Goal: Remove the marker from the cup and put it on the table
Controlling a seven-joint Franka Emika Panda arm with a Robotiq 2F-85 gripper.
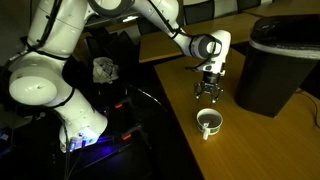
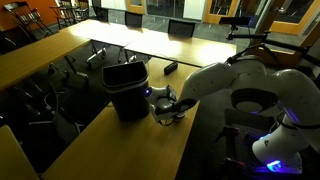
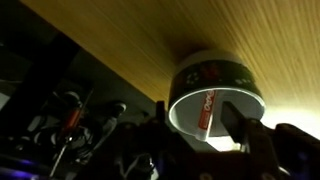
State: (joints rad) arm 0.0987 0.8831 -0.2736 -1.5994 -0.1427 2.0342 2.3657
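My claw (image 1: pixel 208 94) hangs with its two dark fingers spread apart and nothing between them, pointing down from a rounded white wrist housing. In the wrist view the fingers (image 3: pixel 238 125) show as blurred black bars either side of the lower middle, with the gap between them open.

The cup (image 1: pixel 208 123) stands directly beneath the claw, apart from it, upright on the table. In an exterior view it is a small, round, white glazed mug with a dark hollow. From the wrist the cup (image 3: pixel 215 70) shows a thin bright rim, a dark inside and a green-patterned outer wall. Inside it a slim pale strip with a red label leans against the wall. I take that for the marker (image 3: pixel 207 110), though the blur makes me unsure. It lies in the cup, under the gap between my fingers, and they do not touch it. In one exterior view I can make the marker out as a pale stick leaning over the near rim.

The table (image 1: pixel 270 140) is a broad brown top with fine wood grain and a straight edge. A big black squarish bin (image 1: pixel 275 65) with a matte body stands on it near the cup, and in an exterior view the bin (image 2: pixel 127 88) is just beside the claw (image 2: pixel 165 103). Past the table edge lies dark clutter (image 3: pixel 70 130), too blurred to sort out. The arm (image 1: pixel 50 70) is smooth, glossy white, built of rounded segments
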